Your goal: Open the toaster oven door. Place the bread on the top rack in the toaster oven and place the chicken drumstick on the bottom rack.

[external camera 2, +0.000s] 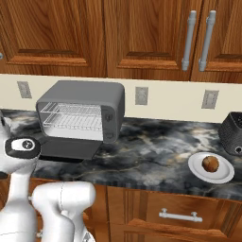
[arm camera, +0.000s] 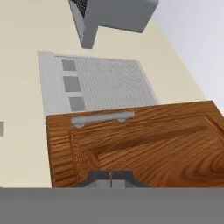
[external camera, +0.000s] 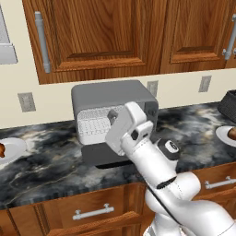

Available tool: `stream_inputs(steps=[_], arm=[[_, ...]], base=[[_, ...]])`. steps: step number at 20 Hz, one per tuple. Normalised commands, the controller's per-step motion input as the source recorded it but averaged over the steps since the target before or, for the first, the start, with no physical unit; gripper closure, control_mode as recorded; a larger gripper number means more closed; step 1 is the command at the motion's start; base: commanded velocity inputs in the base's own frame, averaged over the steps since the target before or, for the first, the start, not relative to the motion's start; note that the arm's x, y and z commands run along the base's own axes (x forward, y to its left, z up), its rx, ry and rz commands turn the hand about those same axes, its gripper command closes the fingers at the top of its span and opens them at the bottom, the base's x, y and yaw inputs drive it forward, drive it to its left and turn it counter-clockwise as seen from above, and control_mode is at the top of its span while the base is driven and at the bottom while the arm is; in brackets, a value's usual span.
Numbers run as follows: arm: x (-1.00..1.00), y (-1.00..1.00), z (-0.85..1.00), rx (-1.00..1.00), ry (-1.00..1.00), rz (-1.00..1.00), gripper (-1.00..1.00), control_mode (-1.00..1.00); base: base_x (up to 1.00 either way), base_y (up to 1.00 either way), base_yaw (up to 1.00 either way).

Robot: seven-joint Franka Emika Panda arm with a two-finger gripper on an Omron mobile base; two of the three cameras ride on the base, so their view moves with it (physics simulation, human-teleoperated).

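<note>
Claw point(arm camera: 110, 178): fingertips pressed together, nothing between them — faces a wooden cabinet door point(arm camera: 144, 140).
Oven point(external camera 2: 82, 113): on the counter point(external camera 2: 151, 151), door point(external camera 2: 68, 148) dropped flat.
Racks: both bare.
Plate point(external camera 2: 211, 167): right — holds a brown piece.

- The arm point(external camera: 138, 138) in the left base view covers the right part of the toaster oven point(external camera: 110, 94) opening and part of the lowered toaster oven door point(external camera: 99, 156).
- A plate point(external camera: 11, 150) at the left edge is cut off, as is the brown item point(external camera: 2, 150) on it.
- A black appliance point(external camera 2: 234, 132) is cut by the right edge.
</note>
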Motion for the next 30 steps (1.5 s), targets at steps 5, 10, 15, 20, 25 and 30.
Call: stream_inputs(steps=[5,10,15,20,25,30], arm=[[-0.07,-0.58,0.57,0.59,0.22,0.26,1.0,-1.0],[-0.24,-0.91,0.42,0.15,0.36,-0.08,1.0,-1.0],[-0.37,-0.88,0.34,0.0,0.52,-0.13,1.0,-1.0],[-0.51,-0.74,0.39,0.06,0.65,-0.04,1.0,-1.0],[-0.48,-0.6,0.04,0.07,0.59,0.0,1.0,-1.0],[-0.53,-0.12,-0.73,-0.08,0.41,-0.1,1.0,-1.0]], base=[[0.0,0.0,0.0],[0.0,0.0,0.0],[0.0,0.0,0.0],[0.0,0.0,0.0],[0.0,0.0,0.0],[0.0,0.0,0.0]])
